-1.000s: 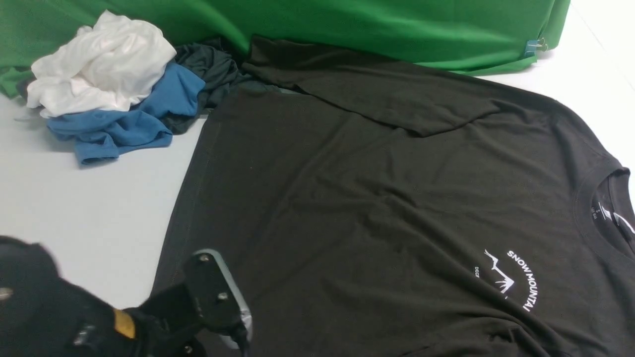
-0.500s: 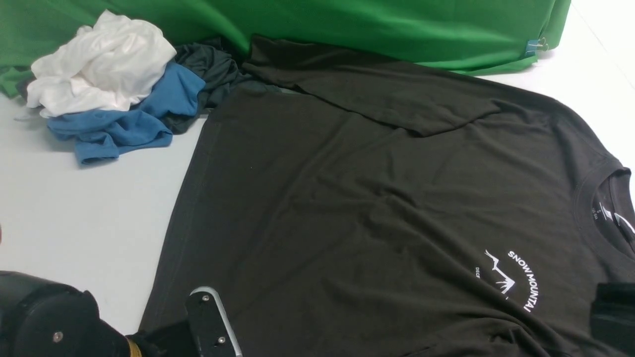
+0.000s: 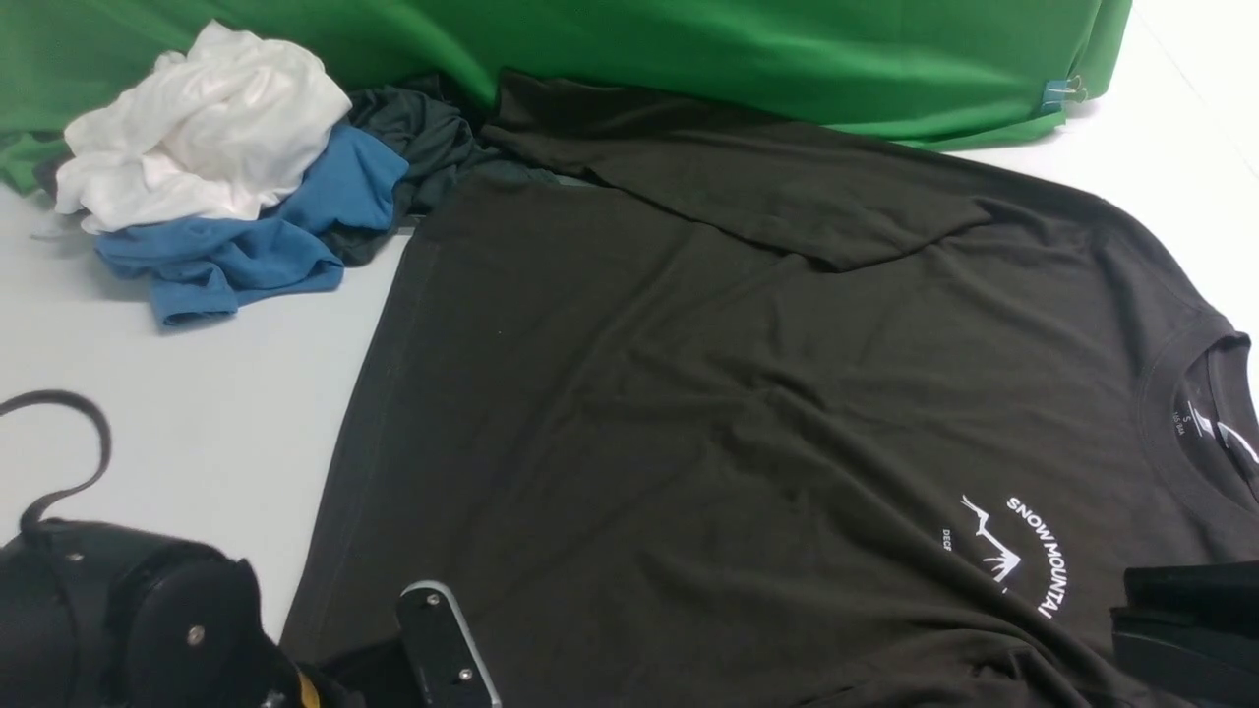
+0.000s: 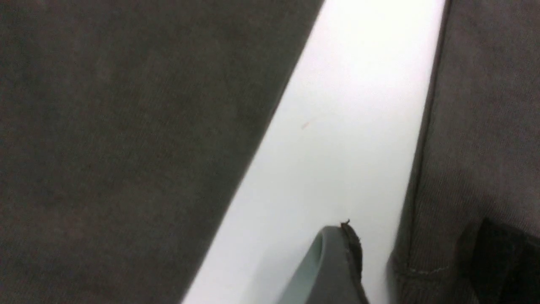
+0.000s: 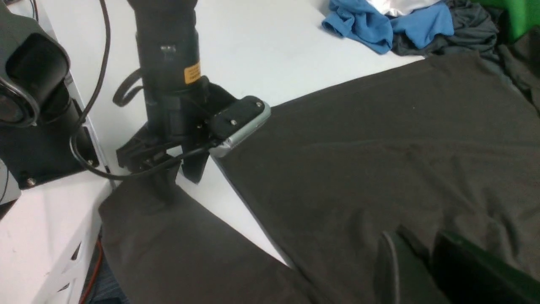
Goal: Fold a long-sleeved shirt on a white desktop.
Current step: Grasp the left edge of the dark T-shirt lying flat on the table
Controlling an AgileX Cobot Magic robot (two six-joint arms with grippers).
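A black-brown long-sleeved shirt point(image 3: 748, 413) lies spread flat on the white desktop point(image 3: 197, 393), filling the centre and right of the front view. Its straight hem point(image 3: 359, 433) runs down well left of centre. Its ribbed collar point(image 3: 1175, 393) reaches the frame's right edge, with white SNOW MOUNTAIN lettering point(image 3: 1038, 551) at lower right. One sleeve point(image 3: 767, 197) is folded across the upper part of the body.

In the lower left of the right wrist view, the other sleeve point(image 5: 181, 249) lies apart from the body. A wedge of bare desktop separates them, and its cuff is near the desktop's edge. The left gripper point(image 5: 164, 166) stands upright over that cuff, fingers spread and clamping nothing. In the left wrist view one grey finger point(image 4: 333, 266) hangs over the white strip, beside the ribbed cuff.

The right gripper point(image 5: 419, 249) sits high over the shirt at the front view's lower right. Its fingers are close together with a narrow gap, and whether they pinch cloth cannot be told.

Bare desktop opens at the left middle of the front view, between the hem and the frame's edge. A black cable loop point(image 3: 69, 442) rises there. At upper left a heap of white garment point(image 3: 197, 128), blue garment point(image 3: 256, 236) and dark grey garment point(image 3: 423, 138) touches the shirt's corner. A green cloth point(image 3: 689, 49) borders the whole top edge, and a small patch of desktop shows at upper right.
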